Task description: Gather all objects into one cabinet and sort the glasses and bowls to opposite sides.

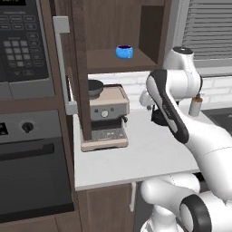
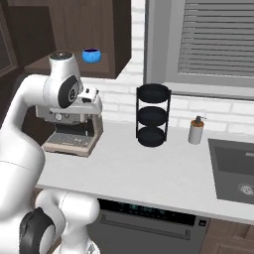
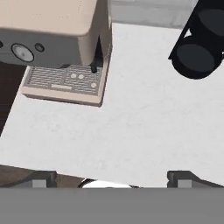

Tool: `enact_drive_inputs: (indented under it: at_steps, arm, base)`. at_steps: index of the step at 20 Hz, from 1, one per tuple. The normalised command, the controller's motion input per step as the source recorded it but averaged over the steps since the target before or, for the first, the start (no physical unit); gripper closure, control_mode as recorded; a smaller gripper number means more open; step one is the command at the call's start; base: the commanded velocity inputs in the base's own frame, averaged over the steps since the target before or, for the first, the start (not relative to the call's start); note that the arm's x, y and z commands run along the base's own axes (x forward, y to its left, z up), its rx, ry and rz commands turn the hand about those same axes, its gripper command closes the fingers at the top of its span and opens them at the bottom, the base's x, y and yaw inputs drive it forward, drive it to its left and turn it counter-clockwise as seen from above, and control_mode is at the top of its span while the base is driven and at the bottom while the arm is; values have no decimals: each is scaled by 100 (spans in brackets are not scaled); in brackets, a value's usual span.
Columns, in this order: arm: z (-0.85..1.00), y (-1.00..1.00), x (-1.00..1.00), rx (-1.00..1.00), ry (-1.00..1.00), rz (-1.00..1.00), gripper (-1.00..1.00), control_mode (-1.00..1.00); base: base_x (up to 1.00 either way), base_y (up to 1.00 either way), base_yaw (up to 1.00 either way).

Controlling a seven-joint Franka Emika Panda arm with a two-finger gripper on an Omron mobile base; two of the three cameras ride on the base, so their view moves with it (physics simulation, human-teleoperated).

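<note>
The dark wood wall cabinet stands open, its door swung out toward me. A small bright-blue bowl sits alone on the cabinet's lower board. My gripper hangs open and empty above the white counter, between the coffee machine and the black rack. Its fingertips are wide apart. My hand is well below the cabinet. A dark round shape rests on top of the coffee machine; I cannot tell what it is. The glasses are out of view.
A beige coffee machine stands under the cabinet. A black three-tier rack and a soap dispenser stand by the wall, with the sink to the right. A microwave and an oven fill the left.
</note>
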Motion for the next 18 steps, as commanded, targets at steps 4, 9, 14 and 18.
enact_drive_inputs:
  at_steps: [4,9,14,18]
  arm:
    - [65,29,3,0,-49,3,-100,-100]
    - [63,42,42,0,-36,0,-100,-100]
    - [62,23,49,1,-32,0,-100,-100]
    - [47,20,53,0,-30,0,-100,-100]
  base:
    - [0,0,0]
    - [0,0,0]
    - [0,0,0]
    - [0,0,0]
